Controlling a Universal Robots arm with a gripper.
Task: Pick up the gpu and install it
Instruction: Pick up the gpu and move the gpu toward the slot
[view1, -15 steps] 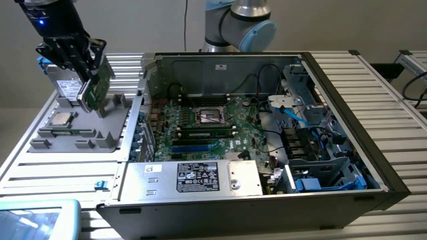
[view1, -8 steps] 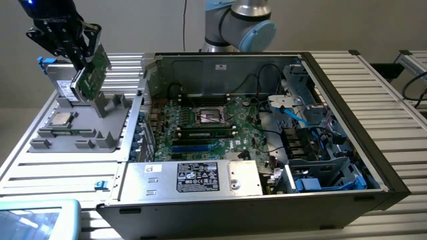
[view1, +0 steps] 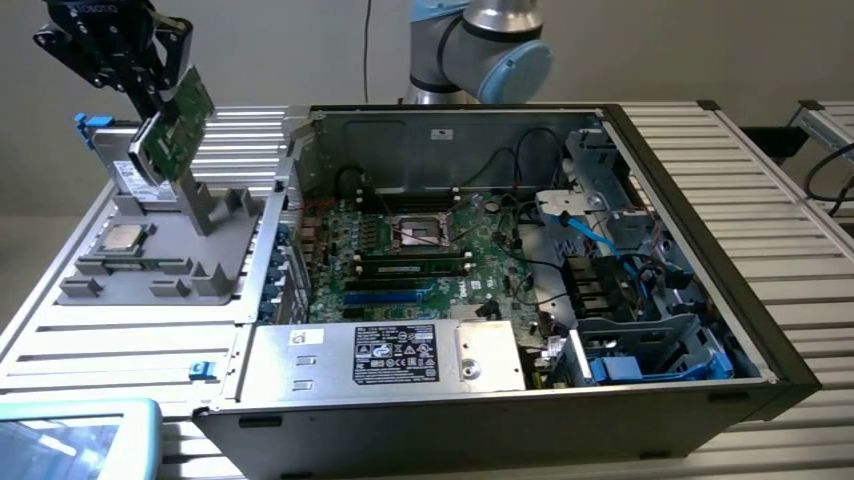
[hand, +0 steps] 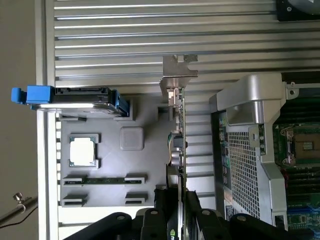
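The gpu (view1: 176, 130) (hand: 180, 145) hangs tilted in the air over the grey parts holder (view1: 227, 240) (hand: 150, 165), green face showing in the exterior view. In the wrist view it is edge-on, with its silver bracket (hand: 178, 75) at the far end. The gripper (view1: 163, 98) (hand: 180, 197) is clamped on the card's upper end, one finger against each face.

On the holder below lie a processor chip (view1: 123, 237) (hand: 83, 151) and a memory stick (hand: 102, 180). A hard drive with blue tabs (view1: 131, 178) (hand: 75, 97) stands on edge there. The open computer case (view1: 400, 135) sits just beside the holder — on the exterior view's right.
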